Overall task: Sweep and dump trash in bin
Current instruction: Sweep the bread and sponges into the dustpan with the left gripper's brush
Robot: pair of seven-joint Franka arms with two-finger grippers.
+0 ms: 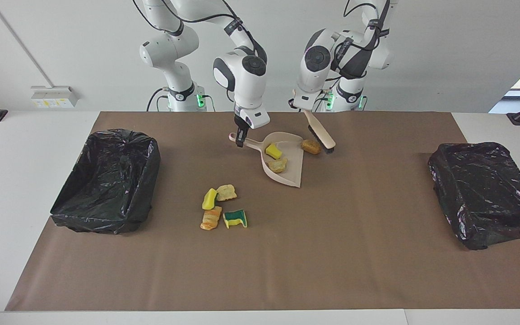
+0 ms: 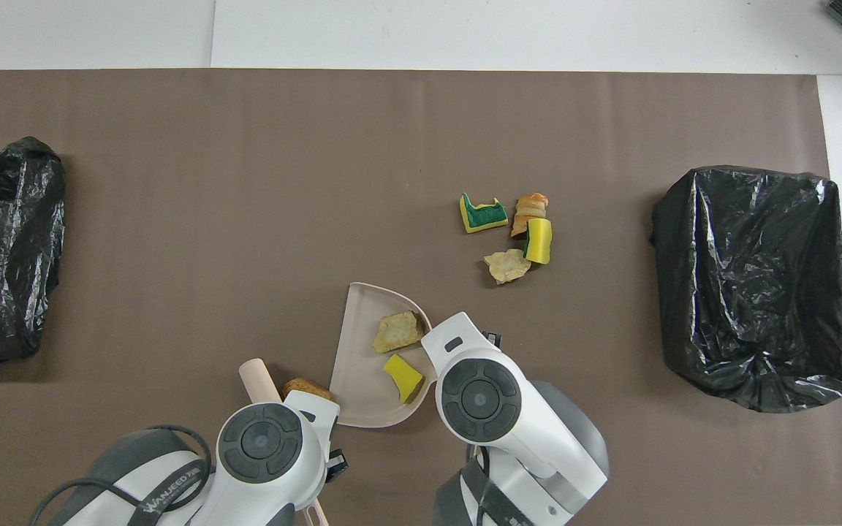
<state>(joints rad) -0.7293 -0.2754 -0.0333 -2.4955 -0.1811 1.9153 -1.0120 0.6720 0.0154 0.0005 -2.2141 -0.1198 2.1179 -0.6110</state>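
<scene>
My right gripper [image 1: 240, 141] is shut on the handle of the beige dustpan [image 1: 292, 177], which rests on the brown mat. Two pieces of trash lie in the pan: a yellow one [image 1: 273, 151] and a tan one [image 1: 278, 165]. My left gripper [image 1: 303, 107] is shut on the brush [image 1: 321, 133], which hangs tilted with its bristles just beside an orange-tan scrap [image 1: 310, 146] at the pan's open edge. Several more scraps [image 1: 221, 206] lie in a cluster farther from the robots. In the overhead view the wrists hide both grippers; the dustpan [image 2: 357, 321] and brush tip [image 2: 255, 378] show.
One black-bagged bin [image 1: 106, 180] stands toward the right arm's end of the table, another [image 1: 485, 194] toward the left arm's end. The brown mat [image 1: 332, 253] covers most of the white table.
</scene>
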